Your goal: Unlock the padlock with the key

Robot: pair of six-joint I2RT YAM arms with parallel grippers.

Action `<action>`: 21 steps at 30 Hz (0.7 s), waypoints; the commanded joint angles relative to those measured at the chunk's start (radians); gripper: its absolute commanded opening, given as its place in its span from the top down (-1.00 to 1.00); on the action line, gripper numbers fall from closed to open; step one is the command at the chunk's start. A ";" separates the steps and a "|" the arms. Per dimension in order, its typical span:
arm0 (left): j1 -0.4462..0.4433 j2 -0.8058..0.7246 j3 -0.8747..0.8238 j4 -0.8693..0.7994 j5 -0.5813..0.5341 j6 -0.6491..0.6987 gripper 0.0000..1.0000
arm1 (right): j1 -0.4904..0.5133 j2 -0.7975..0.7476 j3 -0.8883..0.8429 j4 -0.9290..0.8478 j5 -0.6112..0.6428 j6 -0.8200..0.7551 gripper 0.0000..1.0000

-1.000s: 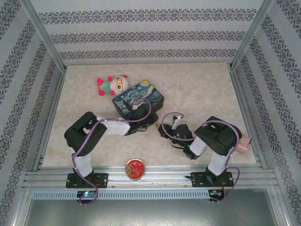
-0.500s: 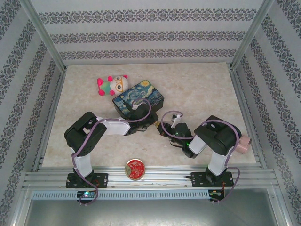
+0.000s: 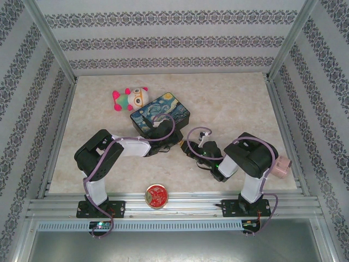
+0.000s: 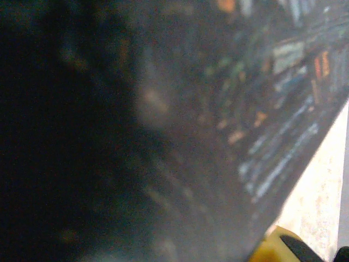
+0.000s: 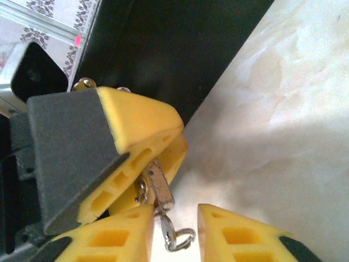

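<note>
**Item 1: padlock (image 5: pixel 142 191).** It sits near the middle of the table (image 5: pixel 294 109), just in front of the painted box (image 3: pixel 161 113), between the pads (image 5: pixel 139 123) of your left gripper (image 5: pixel 181 137). You see only the worn, brownish end of its body. The shackle is hidden, so you cannot tell whether the shackle has sprung.

**Item 2: key (image 5: pixel 159 186).** It is a flat, narrow, silvery blade with its tip up against the padlock. Whether it is seated in the keyway cannot be told. A thin wire ring (image 5: pixel 184 238) hangs from its head.

**Item 3: jaws.** As far as the right wrist view shows, your left jaws are clamped on the padlock. The jaws of your right gripper (image 5: pixel 175 214) stand apart. The key's head and the ring lie in the gap, and neither finger visibly grips them.

**Item 4: progress, as judged.** The lock is held and the key has been brought to it. You have yet to close on the key, turn it and free the shackle.

**Item 5: materials.**
- Pads: yellow and soft-looking, pierced with rounded slots, backed by matte grey plates.
- Table: pale, marbled and smooth, with a faint sheen.
- Box: dark sides, lid painted with swirling blue and yellow sky. It is blurred in the left wrist view.

**Item 6: bystanders.** A round red tin (image 3: pixel 156 195) sits at the near edge and a plush toy (image 3: pixel 130 98) beyond the box. Both are well apart from the work.
</note>
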 commanded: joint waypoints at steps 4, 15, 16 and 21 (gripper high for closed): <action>-0.006 -0.008 -0.002 -0.072 0.060 0.006 0.75 | -0.018 -0.045 -0.044 0.074 0.022 -0.012 0.32; -0.006 -0.021 -0.020 -0.074 0.059 0.003 0.74 | -0.012 -0.086 -0.110 0.059 0.040 -0.032 0.29; -0.006 -0.022 -0.022 -0.075 0.058 0.004 0.74 | -0.010 -0.088 -0.114 0.058 0.040 -0.033 0.30; -0.006 -0.024 -0.029 -0.071 0.061 0.007 0.74 | 0.008 -0.095 -0.121 0.036 0.042 -0.048 0.32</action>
